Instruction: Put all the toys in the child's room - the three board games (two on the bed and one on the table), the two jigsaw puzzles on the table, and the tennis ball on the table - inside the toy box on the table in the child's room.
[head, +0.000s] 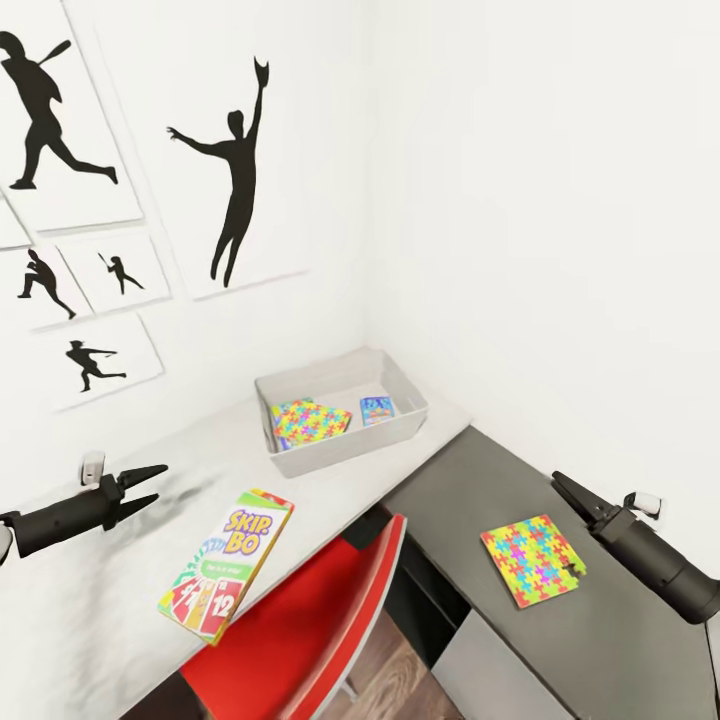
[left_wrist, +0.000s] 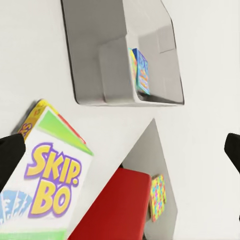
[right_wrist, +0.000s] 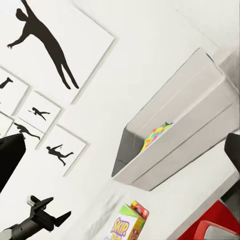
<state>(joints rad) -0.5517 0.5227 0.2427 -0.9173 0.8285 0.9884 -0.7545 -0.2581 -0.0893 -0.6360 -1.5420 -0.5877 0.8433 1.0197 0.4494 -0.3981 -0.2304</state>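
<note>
Left gripper: fingers apart, empty.
Right gripper: fingers apart, empty.
Skip-Bo: on table, at our 11 o'clock.
Bin: 1 o'clock.
Advice: we grip its long edges squarely.

toy box: smooth matt grey, plastic-looking walls. table: pale matt top, faintly mottled; its lower top dark grey, matt, finely grained. skip-bo box: printed card, slight sheen. puzzle: flat, bright printed face, matt. chair: red, smooth, glossy like plastic. floor: brown wood grain. left gripper and right gripper: matt black fingers.
</note>
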